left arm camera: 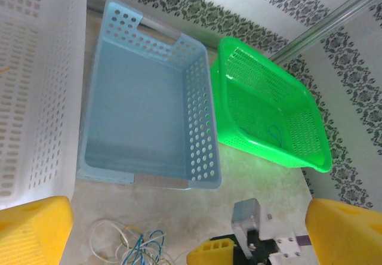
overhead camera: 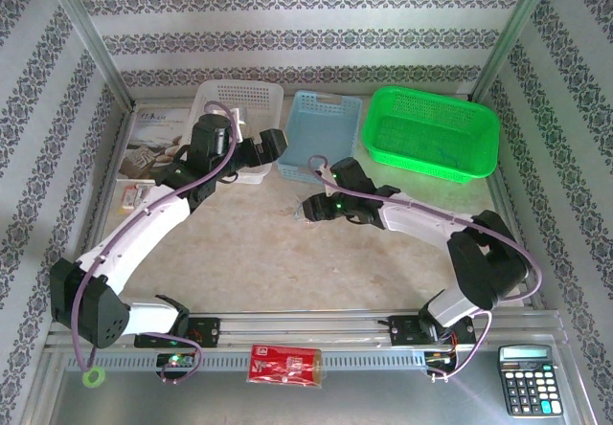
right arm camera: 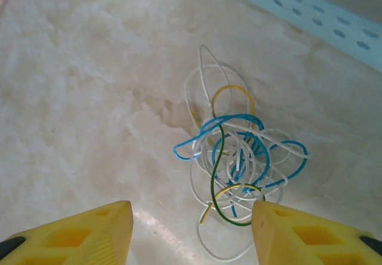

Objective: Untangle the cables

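Observation:
The cables [right arm camera: 239, 157] lie in one loose tangle of white, blue, yellow and green cords on the pale tabletop. My right gripper [right arm camera: 191, 232] hovers over the tangle's near side, open. Its right fingertip [right arm camera: 268, 217] sits at the edge of a green loop, and nothing is pinched. In the left wrist view the same cables [left arm camera: 128, 244] lie near the bottom, beside the right gripper [left arm camera: 239, 250]. My left gripper [left arm camera: 191, 241] is open and empty, up by the baskets [overhead camera: 271, 147]. A thin blue cord [left arm camera: 271, 135] lies inside the green basket [left arm camera: 310, 157].
Three baskets line the back: white [overhead camera: 215, 95], light blue [overhead camera: 326, 109] and green [overhead camera: 479, 162]. A booklet [overhead camera: 153, 138] lies at the back left. On the front rail are a red packet [overhead camera: 285, 363], a calculator [overhead camera: 525, 377] and a green ring [overhead camera: 93, 378].

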`<act>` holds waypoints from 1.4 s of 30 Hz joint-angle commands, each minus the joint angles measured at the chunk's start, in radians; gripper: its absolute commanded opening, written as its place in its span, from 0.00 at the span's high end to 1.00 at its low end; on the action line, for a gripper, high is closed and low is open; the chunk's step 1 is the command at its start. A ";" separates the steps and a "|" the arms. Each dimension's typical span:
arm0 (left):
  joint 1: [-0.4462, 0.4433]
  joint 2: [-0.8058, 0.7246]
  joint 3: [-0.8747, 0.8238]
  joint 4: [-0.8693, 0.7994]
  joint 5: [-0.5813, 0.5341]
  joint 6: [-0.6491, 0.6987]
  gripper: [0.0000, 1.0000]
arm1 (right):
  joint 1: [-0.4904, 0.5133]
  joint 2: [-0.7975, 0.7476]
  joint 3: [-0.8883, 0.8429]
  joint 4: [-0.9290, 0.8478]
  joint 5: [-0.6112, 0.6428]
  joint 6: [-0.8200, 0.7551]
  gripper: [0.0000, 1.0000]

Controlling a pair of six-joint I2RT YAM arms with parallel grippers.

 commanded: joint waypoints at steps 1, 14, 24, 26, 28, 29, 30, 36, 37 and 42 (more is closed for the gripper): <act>0.018 0.012 0.000 -0.038 0.034 0.003 0.00 | 0.020 0.042 0.051 -0.088 0.077 -0.078 0.45; 0.022 -0.007 -0.069 0.002 0.044 -0.030 0.00 | 0.020 0.177 0.152 -0.125 0.097 -0.124 0.66; 0.022 -0.007 -0.159 0.011 0.061 -0.022 0.00 | -0.016 -0.007 0.062 -0.066 -0.016 -0.072 1.00; 0.022 -0.009 -0.195 0.033 0.081 -0.022 0.00 | -0.034 -0.056 0.030 -0.039 -0.060 -0.046 1.00; 0.021 -0.010 -0.237 0.070 0.111 -0.025 0.00 | -0.051 -0.099 -0.002 -0.011 -0.093 -0.022 1.00; 0.020 -0.008 -0.258 0.085 0.124 -0.030 0.00 | -0.059 -0.115 -0.014 0.001 -0.106 -0.010 1.00; 0.019 -0.006 -0.277 0.106 0.143 -0.036 0.00 | -0.069 -0.130 -0.028 0.014 -0.125 0.003 1.00; -0.006 0.015 -0.356 0.214 0.199 -0.060 0.00 | -0.109 -0.168 -0.084 0.088 -0.197 0.062 1.00; -0.012 0.022 -0.362 0.231 0.206 -0.063 0.00 | -0.111 -0.169 -0.089 0.096 -0.201 0.065 1.00; -0.044 0.083 -0.379 0.301 0.234 -0.070 0.00 | -0.111 -0.177 -0.105 0.119 -0.223 0.080 1.00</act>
